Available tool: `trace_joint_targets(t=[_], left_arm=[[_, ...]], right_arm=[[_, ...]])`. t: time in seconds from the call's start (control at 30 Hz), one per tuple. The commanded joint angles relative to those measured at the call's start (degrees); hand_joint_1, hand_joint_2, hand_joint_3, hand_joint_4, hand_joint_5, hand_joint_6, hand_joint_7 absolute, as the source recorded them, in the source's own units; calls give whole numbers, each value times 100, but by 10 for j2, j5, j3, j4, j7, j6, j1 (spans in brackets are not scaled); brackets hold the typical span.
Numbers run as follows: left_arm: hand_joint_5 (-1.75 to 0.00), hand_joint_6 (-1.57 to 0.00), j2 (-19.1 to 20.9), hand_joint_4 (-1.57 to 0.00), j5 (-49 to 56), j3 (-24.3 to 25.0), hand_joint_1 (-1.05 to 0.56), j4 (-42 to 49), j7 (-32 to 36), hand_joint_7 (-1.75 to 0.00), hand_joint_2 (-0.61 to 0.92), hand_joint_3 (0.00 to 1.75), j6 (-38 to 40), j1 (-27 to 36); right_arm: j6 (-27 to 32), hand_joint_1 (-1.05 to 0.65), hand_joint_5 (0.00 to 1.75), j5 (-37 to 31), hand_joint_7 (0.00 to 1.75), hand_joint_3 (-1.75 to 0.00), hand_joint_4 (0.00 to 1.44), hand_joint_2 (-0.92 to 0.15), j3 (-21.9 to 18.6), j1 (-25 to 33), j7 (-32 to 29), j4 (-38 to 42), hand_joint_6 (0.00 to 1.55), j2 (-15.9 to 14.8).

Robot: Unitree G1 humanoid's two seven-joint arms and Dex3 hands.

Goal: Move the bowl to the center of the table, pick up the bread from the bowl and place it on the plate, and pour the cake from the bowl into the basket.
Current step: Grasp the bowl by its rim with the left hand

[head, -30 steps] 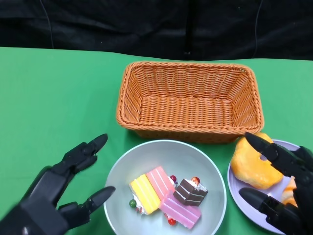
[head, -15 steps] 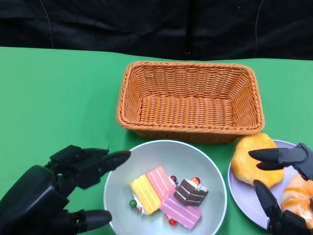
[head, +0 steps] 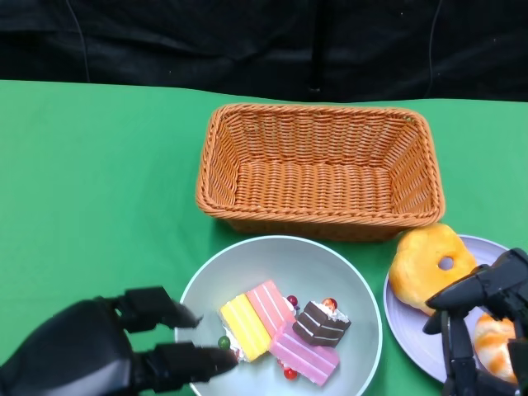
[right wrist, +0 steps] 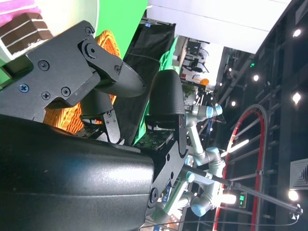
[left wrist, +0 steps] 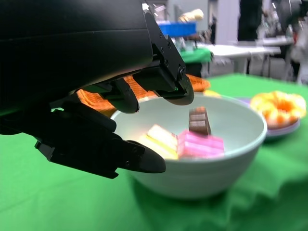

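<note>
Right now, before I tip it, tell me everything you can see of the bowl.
The bowl is pale grey-green, round, smooth and matte, upright on the green cloth just in front of the basket, left of the plate. It holds cake slices: yellow, pink, chocolate, plus small round bits. The left robot hand has fingers above and below its near-left rim; whether they actually grip it is unclear.

A smooth green cloth (head: 99, 190) covered the flat table, and a black curtain backdrop (head: 206, 41) hung behind its far edge. In the right wrist view, a pale grey-and-blue jointed robot arm (right wrist: 202, 159) stood in the room beyond, beside a curved red tube frame (right wrist: 255, 144), with small bright ceiling lights (right wrist: 296, 97) above. In the left wrist view, a blurred white table (left wrist: 240, 50) stood in the background.
</note>
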Motion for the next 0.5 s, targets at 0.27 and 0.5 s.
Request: trace_joint_targets(t=[0.27,0.5], left_arm=[[-55,-61,40,-38,156,-80,-44,46,76,0,86,4,4,-75],[-59,-62,35,-41,256,-180,-54,119,156,-1,92,5,52,-158]], right_arm=[[-11,-6,161,-17,143,-132,77,-43,11,7,-3,5,67,22],[-17,-6,161,-11,142,-133,76,-43,6,6,1,8,67,23]])
